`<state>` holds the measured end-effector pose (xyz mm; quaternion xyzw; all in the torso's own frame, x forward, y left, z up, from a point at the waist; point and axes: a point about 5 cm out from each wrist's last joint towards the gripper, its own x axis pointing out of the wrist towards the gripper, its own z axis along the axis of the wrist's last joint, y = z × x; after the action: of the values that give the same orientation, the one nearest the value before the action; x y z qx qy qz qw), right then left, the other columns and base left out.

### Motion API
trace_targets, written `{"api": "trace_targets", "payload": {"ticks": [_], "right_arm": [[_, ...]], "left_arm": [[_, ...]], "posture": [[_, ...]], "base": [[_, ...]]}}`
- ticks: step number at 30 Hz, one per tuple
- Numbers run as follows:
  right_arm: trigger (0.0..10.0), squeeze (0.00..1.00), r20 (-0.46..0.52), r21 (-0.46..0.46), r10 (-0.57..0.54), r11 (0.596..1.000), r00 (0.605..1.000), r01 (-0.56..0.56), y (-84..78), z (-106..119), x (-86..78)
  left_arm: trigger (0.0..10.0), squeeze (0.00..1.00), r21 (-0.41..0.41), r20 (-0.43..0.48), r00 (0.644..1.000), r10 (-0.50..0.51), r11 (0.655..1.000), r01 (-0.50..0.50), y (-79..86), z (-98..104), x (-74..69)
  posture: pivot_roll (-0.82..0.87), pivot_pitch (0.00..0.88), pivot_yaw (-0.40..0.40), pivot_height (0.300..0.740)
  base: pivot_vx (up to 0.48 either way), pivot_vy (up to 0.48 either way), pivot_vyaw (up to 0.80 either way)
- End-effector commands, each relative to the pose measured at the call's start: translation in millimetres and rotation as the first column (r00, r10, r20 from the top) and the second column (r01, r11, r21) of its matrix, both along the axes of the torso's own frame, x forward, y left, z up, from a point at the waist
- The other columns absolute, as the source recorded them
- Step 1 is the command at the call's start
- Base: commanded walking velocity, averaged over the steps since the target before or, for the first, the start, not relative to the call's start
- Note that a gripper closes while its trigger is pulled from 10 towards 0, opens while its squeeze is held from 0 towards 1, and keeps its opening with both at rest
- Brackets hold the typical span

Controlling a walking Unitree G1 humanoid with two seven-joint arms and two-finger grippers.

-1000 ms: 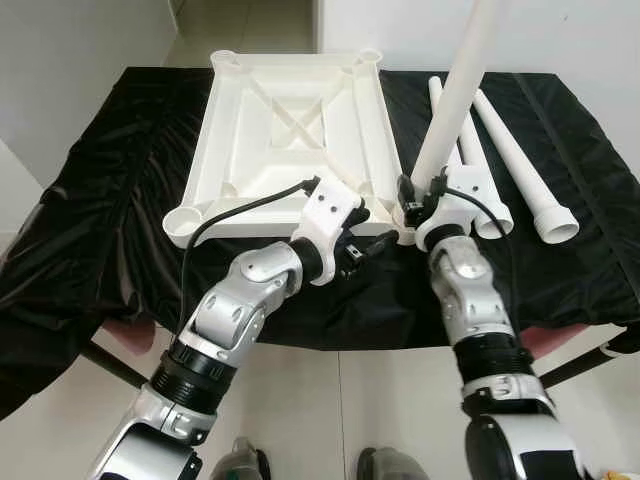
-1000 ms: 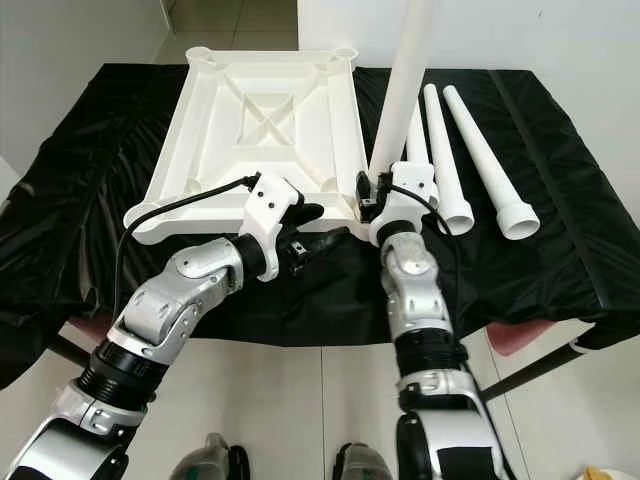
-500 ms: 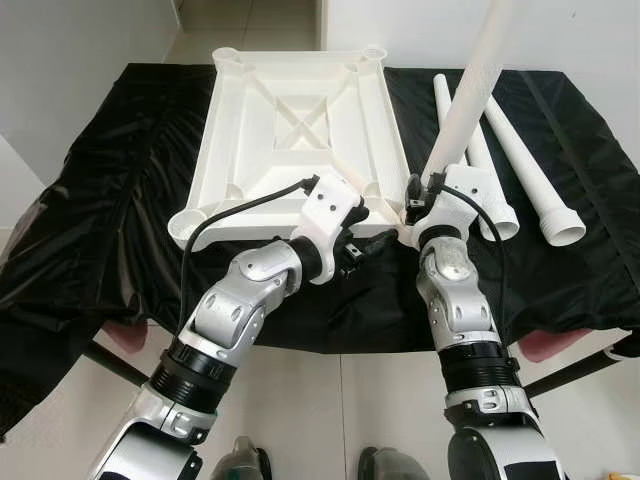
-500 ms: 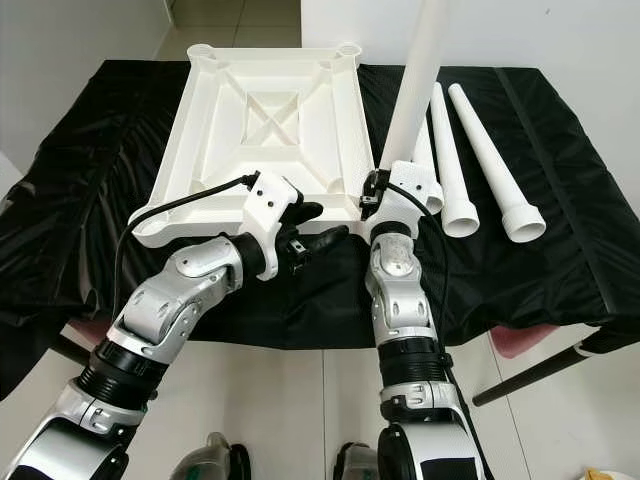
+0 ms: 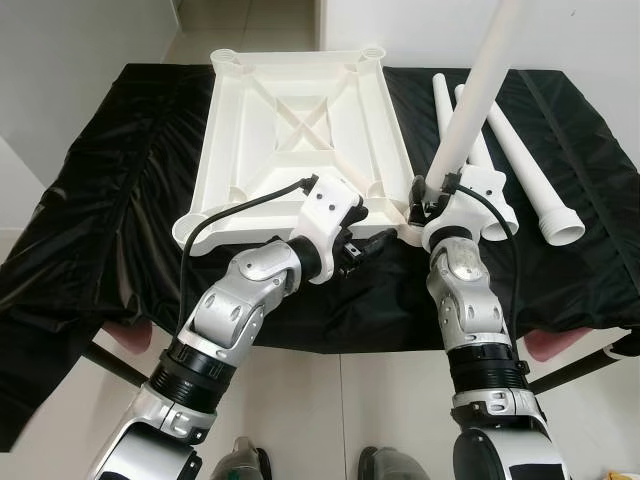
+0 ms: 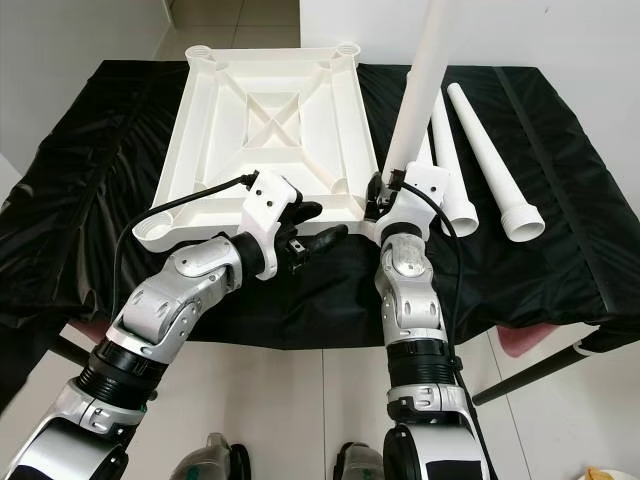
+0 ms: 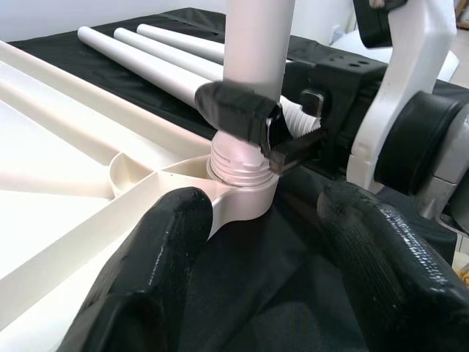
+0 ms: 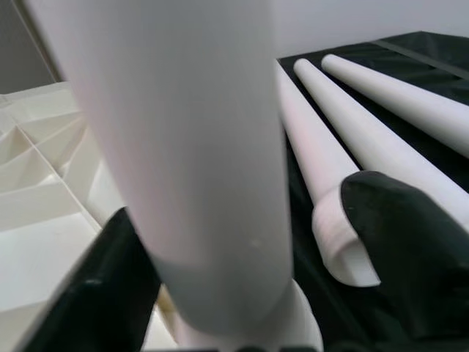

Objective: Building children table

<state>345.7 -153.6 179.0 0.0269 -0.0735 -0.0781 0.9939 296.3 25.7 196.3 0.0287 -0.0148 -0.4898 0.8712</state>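
Note:
An upturned white plastic table top point(image 5: 300, 120) lies on a black cloth. My right gripper point(image 5: 428, 196) is open around a long white table leg point(image 5: 480, 90). The leg stands almost upright, leaning right, and its threaded end point(image 7: 238, 158) sits in the near right corner socket point(image 7: 245, 194). The right gripper's black fingers point(image 8: 410, 235) are on either side of the leg just above the thread. Just in front of that corner, my left gripper point(image 5: 366, 240) is open, its fingers point(image 7: 154, 271) spread on either side of the socket without touching it.
Three spare white legs point(image 5: 520, 160) lie side by side on the black cloth point(image 5: 110, 180) to the right of the table top. The cloth hangs over the table's front edge near my arms. Pale tiled floor point(image 5: 330, 420) is below.
The right gripper has shifted a little to the right with the leg, which now leans more to the right. The left gripper stays open at the corner.

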Motion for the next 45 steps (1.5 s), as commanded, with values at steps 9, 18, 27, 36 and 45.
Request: {"api": "trace_targets", "payload": {"ticks": [9,18,27,36,45], "right_arm": [[10.0,1.00,-0.014,-0.059,0.164,0.985,0.986,-0.164,-20.4,-5,3.6],[10.0,1.00,-0.090,-0.155,0.403,0.898,0.911,-0.413,-43.9,-14,12.2],[10.0,0.00,-0.104,-0.172,0.556,0.807,0.825,-0.566,-45.3,-8,18.4],[10.0,0.00,-0.083,-0.186,0.642,0.741,0.762,-0.645,-41.4,5,28.3],[10.0,0.00,-0.139,-0.207,0.624,0.741,0.769,-0.639,-47.6,5,33.8]], "left_arm": [[10.0,0.00,0.002,0.002,0.999,-0.038,0.999,0.038,-0.9,2,-0.1],[10.0,0.00,0.002,0.009,0.999,-0.034,0.999,0.034,0.1,3,1.4],[10.0,0.00,0.004,0.011,0.999,-0.031,1.000,0.031,1.0,4,1.4],[10.0,0.00,0.005,0.012,0.999,-0.030,1.000,0.030,1.2,4,1.0],[10.0,0.00,0.005,0.012,1.000,-0.028,1.000,0.028,1.6,4,0.7]], "posture": [[-0.05,0.085,0.050,0.740],[-0.05,0.082,0.050,0.740],[-0.04,0.081,0.051,0.740],[-0.03,0.075,0.050,0.740],[-0.03,0.073,0.046,0.740]], "base": [[0.000,0.000,0.00],[0.000,0.000,0.00],[0.000,0.000,0.00],[0.000,0.000,0.00],[0.000,0.000,0.00]]}}
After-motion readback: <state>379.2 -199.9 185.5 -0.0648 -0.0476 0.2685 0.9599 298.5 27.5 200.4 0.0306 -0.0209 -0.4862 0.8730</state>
